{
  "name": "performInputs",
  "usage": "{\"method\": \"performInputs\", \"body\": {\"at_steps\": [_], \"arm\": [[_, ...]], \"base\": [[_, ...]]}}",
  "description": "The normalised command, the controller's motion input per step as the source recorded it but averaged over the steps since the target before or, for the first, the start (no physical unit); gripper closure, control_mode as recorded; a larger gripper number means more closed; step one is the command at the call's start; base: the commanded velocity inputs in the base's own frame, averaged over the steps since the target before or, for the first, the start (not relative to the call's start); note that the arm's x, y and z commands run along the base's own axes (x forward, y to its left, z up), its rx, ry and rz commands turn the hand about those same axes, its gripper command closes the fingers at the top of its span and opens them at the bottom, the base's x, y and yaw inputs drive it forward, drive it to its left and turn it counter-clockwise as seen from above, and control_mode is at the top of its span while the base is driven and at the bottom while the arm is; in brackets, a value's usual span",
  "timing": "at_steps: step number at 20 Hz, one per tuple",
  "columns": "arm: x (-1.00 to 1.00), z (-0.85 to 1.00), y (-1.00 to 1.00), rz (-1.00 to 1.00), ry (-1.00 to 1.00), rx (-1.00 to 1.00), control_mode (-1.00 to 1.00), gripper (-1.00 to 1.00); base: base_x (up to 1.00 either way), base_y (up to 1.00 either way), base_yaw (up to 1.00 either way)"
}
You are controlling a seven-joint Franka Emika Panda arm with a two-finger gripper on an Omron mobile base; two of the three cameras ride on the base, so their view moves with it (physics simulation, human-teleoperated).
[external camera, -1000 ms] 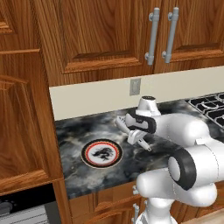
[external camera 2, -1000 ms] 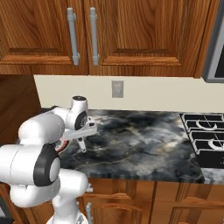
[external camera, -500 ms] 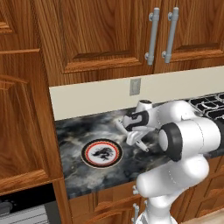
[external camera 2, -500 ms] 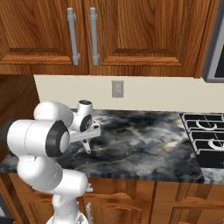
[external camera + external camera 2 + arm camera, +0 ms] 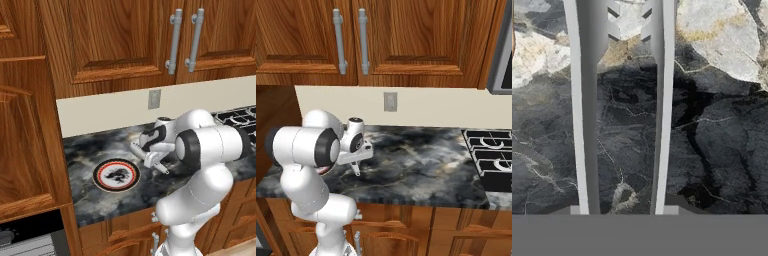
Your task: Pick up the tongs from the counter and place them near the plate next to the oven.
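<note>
Tongs (image 5: pixel 622 100) in closed fingers (image 5: pixel 671 210) above counter (image 5: pixel 95 200), beside plate (image 5: pixel 116 175).

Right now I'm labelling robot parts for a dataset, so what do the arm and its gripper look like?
The arm is glossy white with rounded, bulbous links and dark black-grey bands at the joints. No cables or markings show. The gripper sits on a boxy white hand with dark trim.

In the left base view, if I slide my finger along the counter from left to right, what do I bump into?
The plate → the tongs held in the gripper → the robot's white arm → the stovetop.
</note>
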Motion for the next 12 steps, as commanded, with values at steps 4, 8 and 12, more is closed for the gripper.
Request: {"method": "performInputs", "body": {"at_steps": [4, 8, 12], "arm": [[0.13, -0.17, 0.00, 0.00, 0.00, 0.00, -1.00, 1.00], [0.05, -0.26, 0.03, 0.00, 0.00, 0.00, -1.00, -1.00], [0.00, -0.28, 0.09, 0.00, -0.01, 0.00, -1.00, -1.00]], "base": [[0.00, 0.00, 0.00], [0.00, 0.00, 0.00], [0.00, 0.00, 0.00]]}}
